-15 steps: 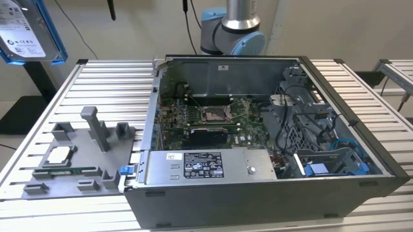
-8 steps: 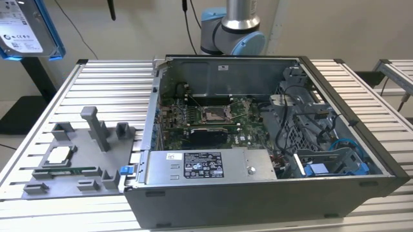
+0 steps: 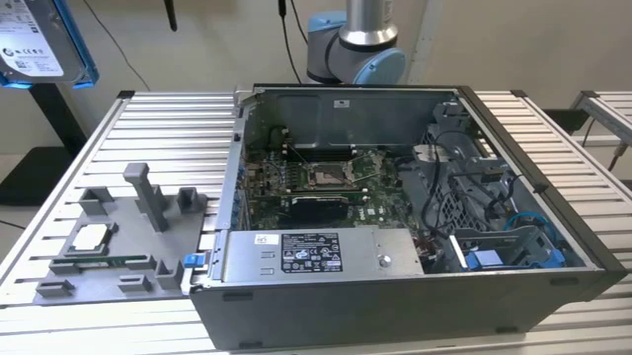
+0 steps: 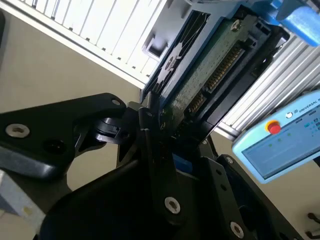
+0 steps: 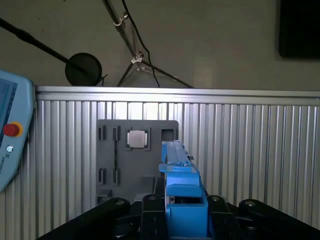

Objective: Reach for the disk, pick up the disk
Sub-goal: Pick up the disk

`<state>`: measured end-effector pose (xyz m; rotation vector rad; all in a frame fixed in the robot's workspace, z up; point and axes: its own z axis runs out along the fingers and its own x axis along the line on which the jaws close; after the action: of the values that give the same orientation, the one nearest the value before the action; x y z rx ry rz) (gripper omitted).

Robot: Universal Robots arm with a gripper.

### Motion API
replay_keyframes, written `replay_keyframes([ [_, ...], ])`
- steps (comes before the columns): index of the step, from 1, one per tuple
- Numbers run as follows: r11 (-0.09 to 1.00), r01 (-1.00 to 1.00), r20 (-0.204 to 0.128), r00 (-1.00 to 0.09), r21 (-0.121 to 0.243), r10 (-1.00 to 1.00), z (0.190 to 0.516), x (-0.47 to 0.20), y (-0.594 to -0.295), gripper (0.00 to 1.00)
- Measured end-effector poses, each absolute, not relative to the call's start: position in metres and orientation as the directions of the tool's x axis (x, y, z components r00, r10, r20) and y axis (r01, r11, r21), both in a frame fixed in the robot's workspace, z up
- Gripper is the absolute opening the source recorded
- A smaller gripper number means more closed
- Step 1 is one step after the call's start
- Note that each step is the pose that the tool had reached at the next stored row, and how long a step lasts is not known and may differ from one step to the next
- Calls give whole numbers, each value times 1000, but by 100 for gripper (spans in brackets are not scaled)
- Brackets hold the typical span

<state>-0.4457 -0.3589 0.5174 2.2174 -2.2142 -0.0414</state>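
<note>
Disk (image 5: 182, 200) gripped edge-on between the closed jaws, held well clear of the slatted surface (image 3: 168, 126).
The arm (image 3: 351, 37) stands behind the open computer case (image 3: 395, 214), which holds a circuit board (image 3: 326, 181) and a blue bracket (image 3: 493, 259). The disk hangs high at the exterior view's left. On the surface beside the case, a grey tray (image 3: 109, 255) carries a small square chip (image 3: 89, 237).

open computer case (image 3: 395, 318) on slatted metal table (image 3: 168, 126) | grey parts tray (image 3: 126, 248) beside it, toward the exterior view's left | square chip (image 3: 89, 237) lying on tray | control pendant (image 5: 12, 135) by table edge
</note>
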Motion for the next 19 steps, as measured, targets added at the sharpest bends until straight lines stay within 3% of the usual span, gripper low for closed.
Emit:
replay_keyframes([
  [19, -2, -1000, -13, 1, 24, -1000, 518, -428, -359, 0],
])
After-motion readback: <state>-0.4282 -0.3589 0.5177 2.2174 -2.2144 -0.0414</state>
